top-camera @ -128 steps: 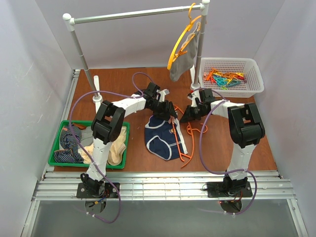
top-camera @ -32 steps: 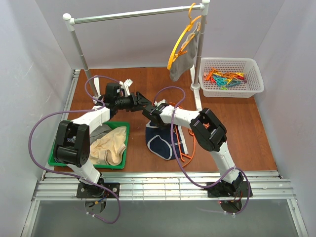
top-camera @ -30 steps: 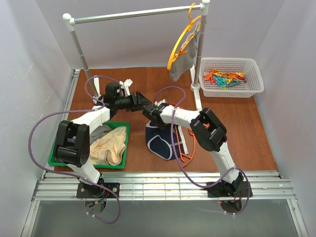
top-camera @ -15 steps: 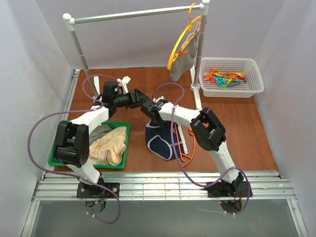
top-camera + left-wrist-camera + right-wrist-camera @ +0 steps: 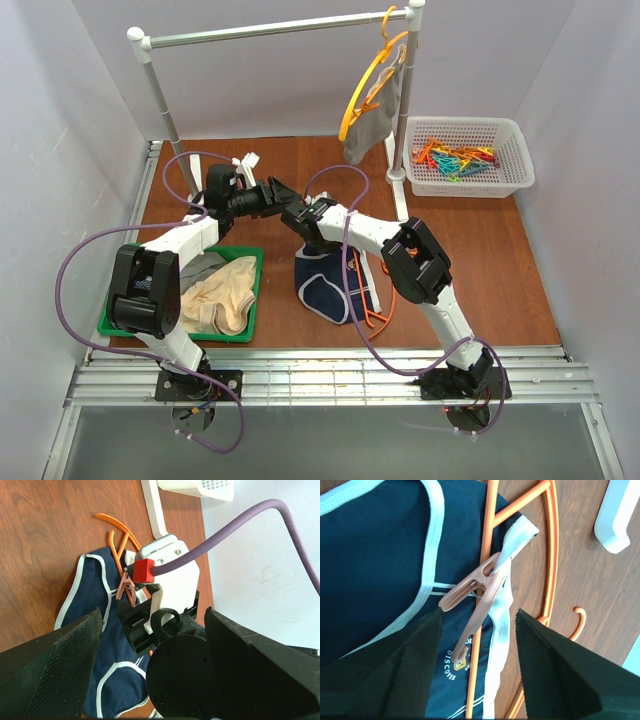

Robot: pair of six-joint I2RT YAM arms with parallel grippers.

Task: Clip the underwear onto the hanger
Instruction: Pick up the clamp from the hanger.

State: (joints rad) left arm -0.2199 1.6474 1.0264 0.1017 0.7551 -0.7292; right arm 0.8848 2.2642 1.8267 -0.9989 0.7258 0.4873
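The navy blue fabric briefs with white piping [image 5: 325, 285] lie flat on the brown wooden desk [image 5: 480, 250], just right of the green tray. The thin red-orange plastic hanger [image 5: 554, 550] lies across their right side. In the right wrist view, a salmon plastic clothespin [image 5: 475, 592] pinches the white waistband against one bar of the hanger.

The right gripper [image 5: 479, 612] hovers over that clothespin with its fingers spread, holding nothing. The left gripper [image 5: 282, 195] is level with the right wrist, just left of it. It is also spread wide, with nothing between its fingers.

The green plastic tray [image 5: 110, 318] at the left edge of the desk holds crumpled beige underwear [image 5: 225, 295] and some grey fabric [image 5: 200, 268]. The white mesh basket [image 5: 520, 150] in the far right corner holds a heap of coloured clothespins [image 5: 455, 158]. On the white rail above it hangs a yellow-orange hanger [image 5: 365, 85] carrying grey underwear [image 5: 372, 120].
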